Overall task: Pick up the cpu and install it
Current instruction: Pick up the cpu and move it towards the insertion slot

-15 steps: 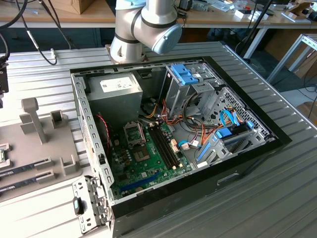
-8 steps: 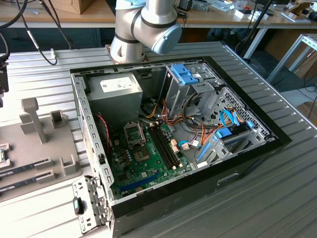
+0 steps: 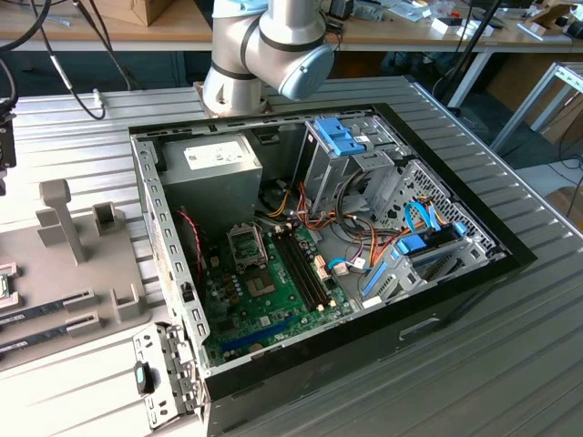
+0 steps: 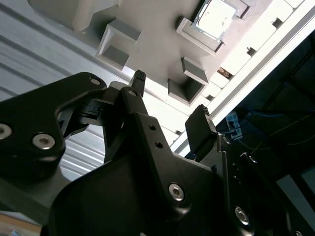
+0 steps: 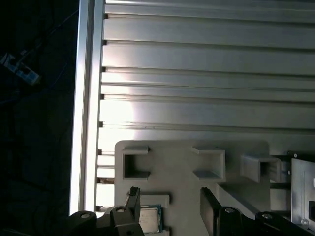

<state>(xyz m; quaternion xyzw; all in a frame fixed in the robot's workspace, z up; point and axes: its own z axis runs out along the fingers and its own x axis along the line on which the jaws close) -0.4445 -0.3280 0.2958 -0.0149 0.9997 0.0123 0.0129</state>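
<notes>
Your work surface is a grooved aluminium table [image 3: 510, 364], its long slots running across the exterior view. Directly on it you have the open computer case [image 3: 346, 350], lying on its side near the middle, and a flat grey fixture plate [image 3: 118, 305] just beside the case toward the exterior view's left. In the first wrist view that plate [image 5: 187, 157] sits close to the table's edge, and the arm's base [image 3: 232, 91] stands at the far side of the table, behind the case.

The cpu [image 4: 215, 17] sits in a tabletop fixture [image 5: 182, 162].
</notes>
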